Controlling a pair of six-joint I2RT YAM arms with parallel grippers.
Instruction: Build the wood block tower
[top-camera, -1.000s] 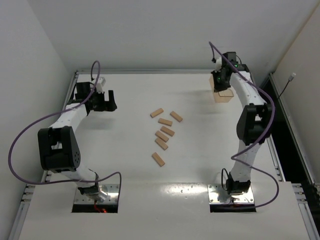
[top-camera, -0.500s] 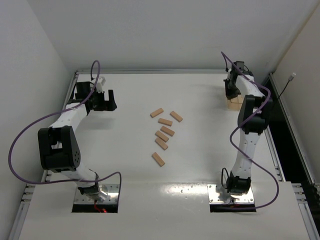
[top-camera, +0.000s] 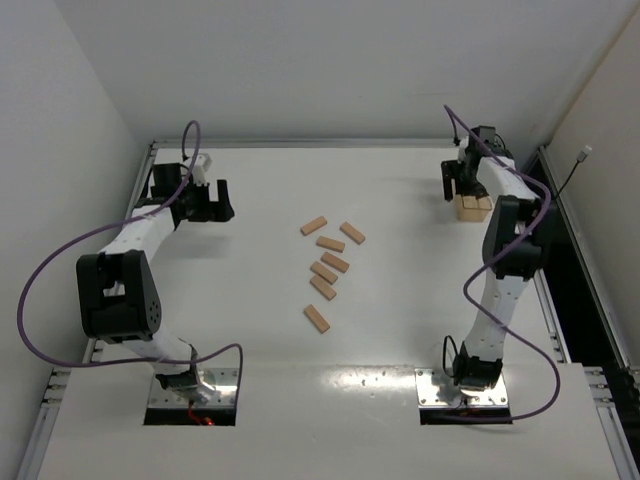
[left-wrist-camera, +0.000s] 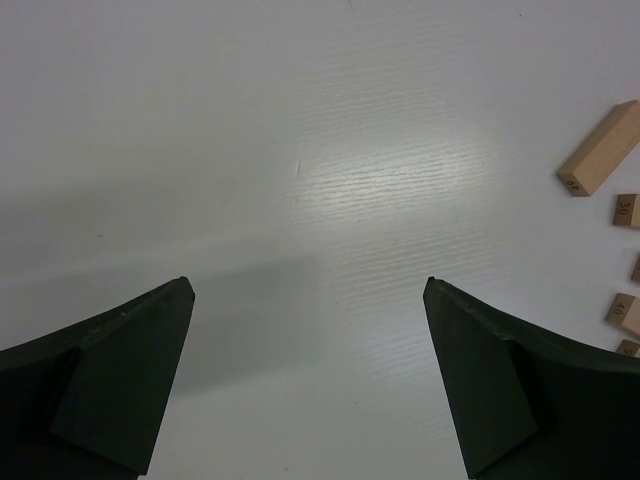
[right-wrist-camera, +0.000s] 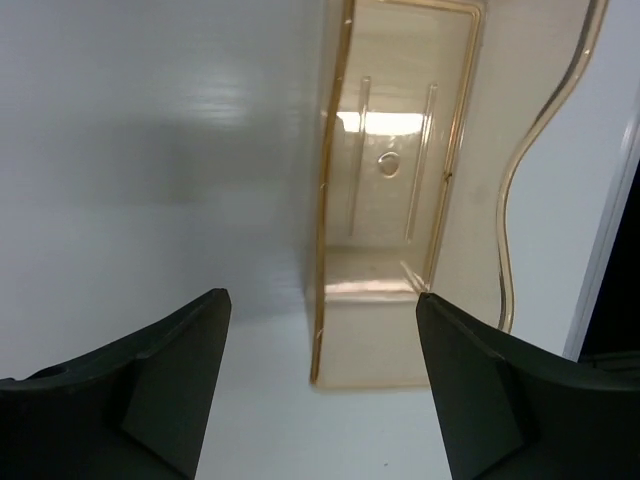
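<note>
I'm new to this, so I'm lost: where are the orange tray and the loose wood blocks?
orange tray (right-wrist-camera: 392, 200): right wrist view, its bare floor.
wood blocks (top-camera: 335, 262): top external view, middle block of the cluster.

I count seven wood blocks (top-camera: 323, 271): small, light-tan bars, all lying flat and single on the table (top-camera: 240, 320), mid-table ahead of me. They form a ragged line at mixed angles, with the nearest one a little apart.

I see loose blocks (top-camera: 335, 262) scattered mid-way across the table (top-camera: 400, 330), left gripper (top-camera: 213, 201) well left, right gripper (top-camera: 459, 186) by the tray (top-camera: 474, 208).
</note>
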